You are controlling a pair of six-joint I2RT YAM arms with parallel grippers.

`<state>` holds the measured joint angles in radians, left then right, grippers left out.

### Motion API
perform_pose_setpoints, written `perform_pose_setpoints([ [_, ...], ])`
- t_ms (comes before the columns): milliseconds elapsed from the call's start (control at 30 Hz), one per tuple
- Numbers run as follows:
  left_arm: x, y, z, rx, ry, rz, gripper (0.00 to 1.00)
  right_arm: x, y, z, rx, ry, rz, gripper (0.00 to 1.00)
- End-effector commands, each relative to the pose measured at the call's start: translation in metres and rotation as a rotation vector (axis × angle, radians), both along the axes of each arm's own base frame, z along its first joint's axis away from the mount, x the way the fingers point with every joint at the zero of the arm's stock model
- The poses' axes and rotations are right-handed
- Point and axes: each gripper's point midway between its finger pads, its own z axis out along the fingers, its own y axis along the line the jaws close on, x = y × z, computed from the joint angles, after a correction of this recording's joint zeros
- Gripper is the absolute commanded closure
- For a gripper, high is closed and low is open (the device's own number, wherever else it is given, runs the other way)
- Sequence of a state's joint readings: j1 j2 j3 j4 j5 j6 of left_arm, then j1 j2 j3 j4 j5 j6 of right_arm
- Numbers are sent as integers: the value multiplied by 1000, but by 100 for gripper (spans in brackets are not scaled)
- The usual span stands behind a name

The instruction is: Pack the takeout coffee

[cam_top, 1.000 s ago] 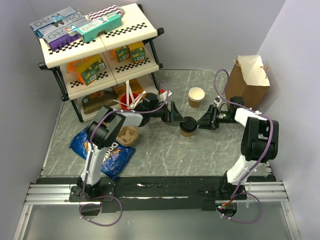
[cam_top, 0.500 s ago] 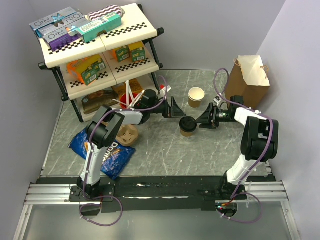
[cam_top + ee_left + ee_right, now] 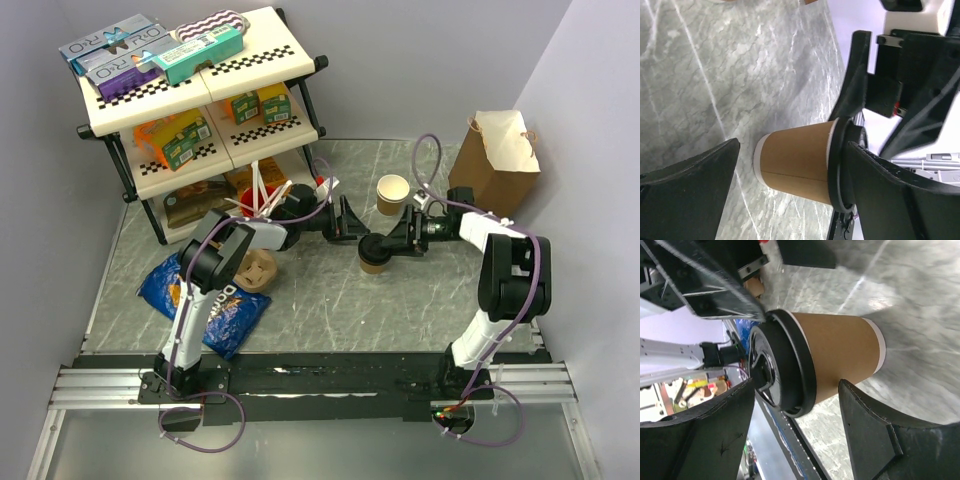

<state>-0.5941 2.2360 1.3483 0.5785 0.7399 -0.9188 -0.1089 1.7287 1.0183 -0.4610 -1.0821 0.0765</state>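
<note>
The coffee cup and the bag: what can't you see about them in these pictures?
- What is in the cup: in every view the black lid covers it.
- What is in the bag: only the top view shows it, and its open top shows just the pale inside.
- Raised marks on the lid: too blurred to read in the right wrist view and too small in the top view.

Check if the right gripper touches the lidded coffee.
Cannot tell. In the right wrist view the open right gripper flanks the takeout coffee, finger edges meeting its outline; no plain gap or contact.
</note>
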Motion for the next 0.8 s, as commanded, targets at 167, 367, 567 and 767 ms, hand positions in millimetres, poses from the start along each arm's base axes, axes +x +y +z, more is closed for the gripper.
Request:
perform_pose_setpoints([
  [167, 7, -5, -2, 2, -29, 0, 9, 12, 10, 7, -22, -39, 46, 35],
  [367, 5, -1, -12, 28, -18, 10, 12, 11, 9, -6, -29, 19, 33, 43],
  [567, 1, 6, -33, 88, 17, 37, 17, 10, 7, -22, -49, 88, 20, 48],
  [767, -8, 20, -67, 173, 98, 106, 23, 3, 5, -37, -71, 141, 7, 50],
])
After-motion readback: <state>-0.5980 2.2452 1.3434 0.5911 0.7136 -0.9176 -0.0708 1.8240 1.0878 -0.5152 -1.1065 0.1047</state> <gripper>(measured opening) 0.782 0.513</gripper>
